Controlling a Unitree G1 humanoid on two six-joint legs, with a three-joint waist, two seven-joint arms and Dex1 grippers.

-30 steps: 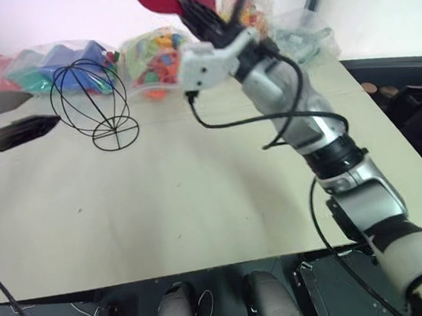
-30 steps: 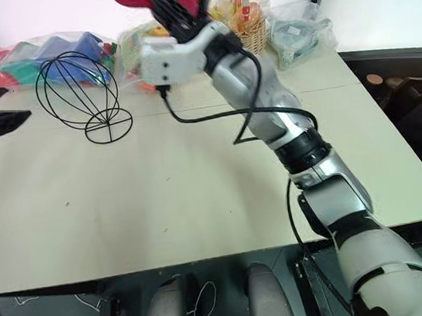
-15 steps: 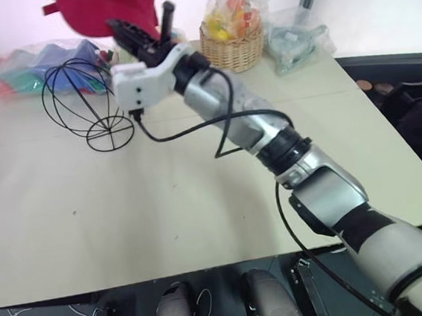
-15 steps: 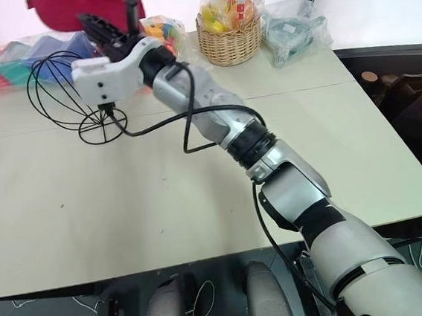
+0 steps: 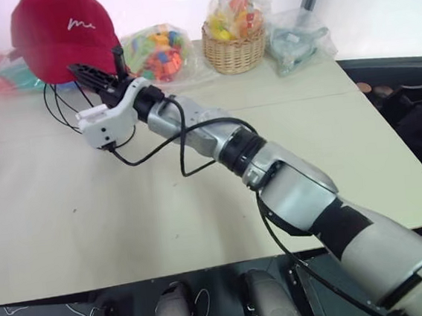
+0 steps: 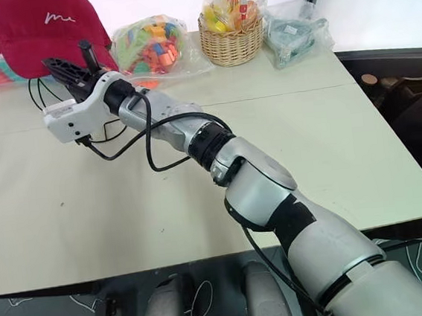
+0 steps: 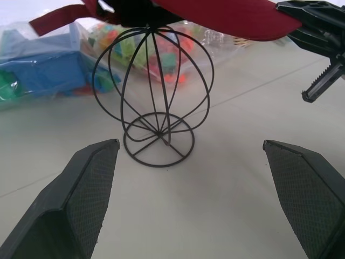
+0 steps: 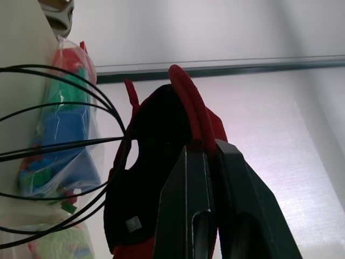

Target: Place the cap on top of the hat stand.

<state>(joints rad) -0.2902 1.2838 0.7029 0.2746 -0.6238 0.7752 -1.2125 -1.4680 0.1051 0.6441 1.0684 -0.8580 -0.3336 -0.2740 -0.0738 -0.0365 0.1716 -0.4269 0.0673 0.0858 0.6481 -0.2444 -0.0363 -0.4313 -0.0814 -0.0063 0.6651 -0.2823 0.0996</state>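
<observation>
The dark red cap (image 5: 61,34) with white script on its front sits over the top of the black wire hat stand (image 7: 156,102) at the table's far left. The stand's upper wires run up into the cap's dark inside. My right gripper (image 8: 207,145) is shut on the cap's brim, with its fingers (image 5: 98,73) reaching in from the right, level with the stand's upper half. My left gripper (image 7: 188,143) stands open a short way from the stand, facing it, with nothing between its fingers. The stand's lower wires and base ring show below the cap.
Along the table's back edge stand a wicker basket (image 5: 236,47) of wrapped goods, a bag of coloured blocks (image 5: 157,52), a clear bag (image 5: 297,38) and a bag of blue and green pieces (image 7: 38,70). The pale table (image 5: 203,226) stretches toward me.
My right arm has swung left and down, carrying the cap from high over the table's back to the top of the hat stand. The left gripper drew away to the left.
</observation>
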